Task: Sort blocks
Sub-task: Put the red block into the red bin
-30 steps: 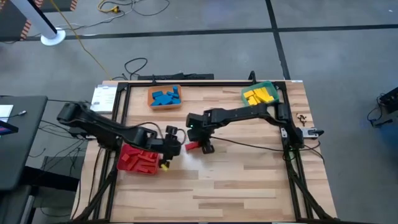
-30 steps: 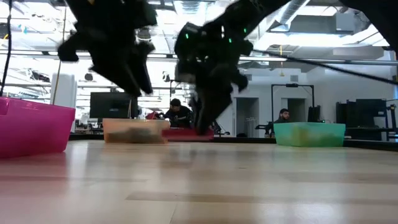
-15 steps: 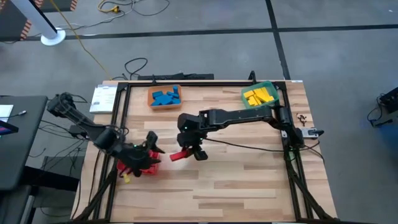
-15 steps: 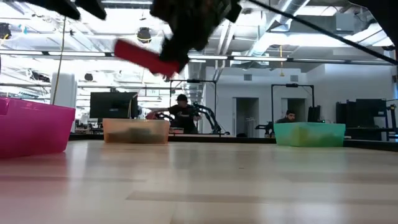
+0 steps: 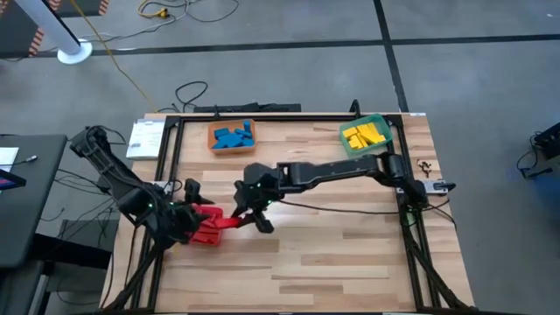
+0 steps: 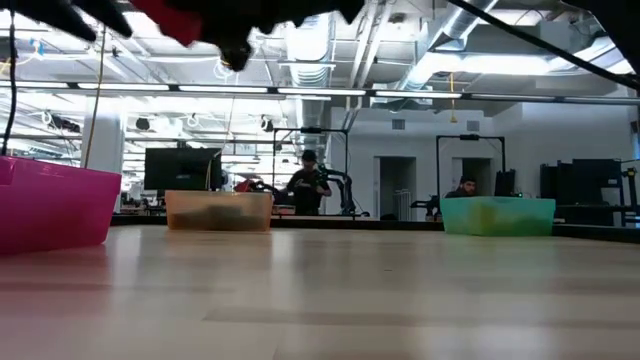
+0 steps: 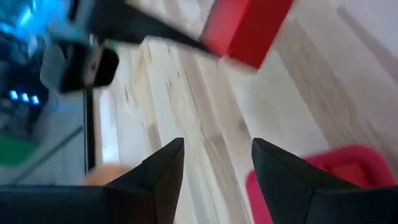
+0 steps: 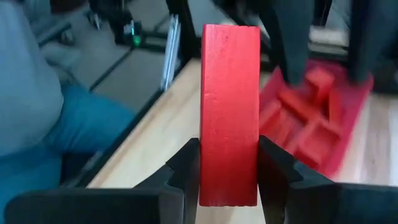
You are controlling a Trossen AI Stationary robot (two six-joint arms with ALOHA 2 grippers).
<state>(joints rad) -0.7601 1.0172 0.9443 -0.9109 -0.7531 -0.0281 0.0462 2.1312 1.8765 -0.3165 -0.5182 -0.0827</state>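
Two dark jointed arms (black cables trailing) ending in black, tapered fingers [image 8: 283, 174].

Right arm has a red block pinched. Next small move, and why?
Probably carry it the last stretch over the red bin, then open. The right end effector grips the red block just short of the bin, which already holds red blocks; the left end effector is open beside the bin.

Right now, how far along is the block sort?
Done: blue blocks and yellow blocks sit in their bins. In hand: right pincer grips a red block beside the red bin; left pincer is open there. Left: dropping it. No loose blocks visible.
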